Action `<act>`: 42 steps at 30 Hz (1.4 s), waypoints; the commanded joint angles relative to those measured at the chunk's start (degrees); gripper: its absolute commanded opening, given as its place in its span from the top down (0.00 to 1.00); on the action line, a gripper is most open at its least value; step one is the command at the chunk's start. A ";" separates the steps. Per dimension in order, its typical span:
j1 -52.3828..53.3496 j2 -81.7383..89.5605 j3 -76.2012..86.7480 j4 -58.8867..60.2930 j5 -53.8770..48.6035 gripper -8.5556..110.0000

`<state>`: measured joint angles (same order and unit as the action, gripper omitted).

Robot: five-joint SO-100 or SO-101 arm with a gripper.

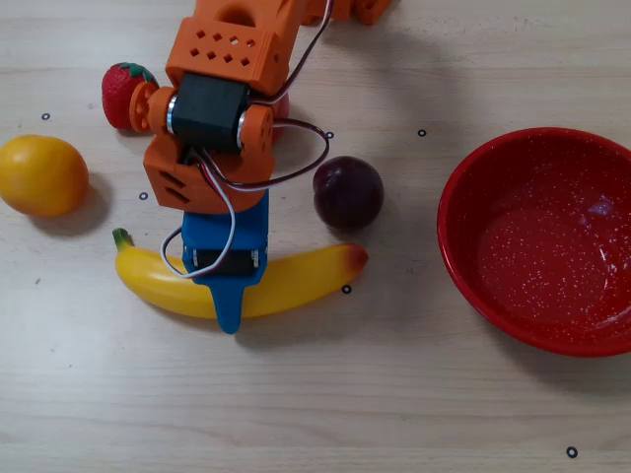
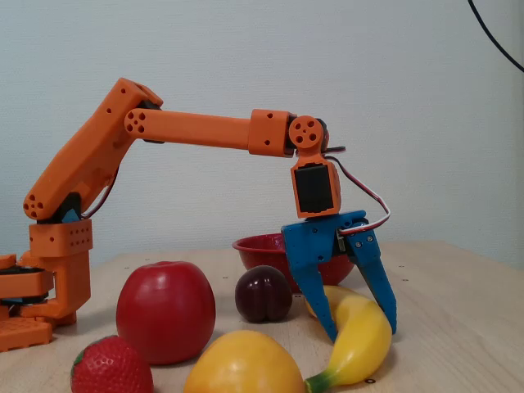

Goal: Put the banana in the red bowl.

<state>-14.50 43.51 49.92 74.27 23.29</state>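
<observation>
The blue two-finger tool (image 2: pixel 360 323) stands open astride the long glossy yellow plastic banana (image 1: pixel 296 281) lying on the wooden counter (image 1: pixel 394 394); the smooth curved skin may slip on closing; the wide red speckled bowl (image 1: pixel 463 256) sits well apart.

This looks like a hobby or lab robotics bench rather than a kitchen. A 3D-printed orange arm (image 2: pixel 196 131) with exposed servo wires (image 1: pixel 296 148) stands on a pale wood-grain surface (image 1: pixel 394 394) against a bare, light wall (image 2: pixel 246 57). The surface carries small black ring marks (image 1: pixel 571 452) spaced like calibration dots. The fruit is glossy plastic: a banana (image 1: pixel 296 281), strawberry (image 1: pixel 123 94), apple (image 2: pixel 165 311), plum (image 1: pixel 348 192) and an orange-yellow fruit (image 1: pixel 41 174), laid out beside a red bowl (image 1: pixel 463 256) as test props. A black cable (image 2: pixel 495 37) hangs at the fixed view's upper right.
</observation>
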 commanded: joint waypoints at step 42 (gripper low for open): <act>13.62 44.12 -8.70 22.24 -15.47 0.93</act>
<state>-3.96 79.72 46.58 95.62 9.84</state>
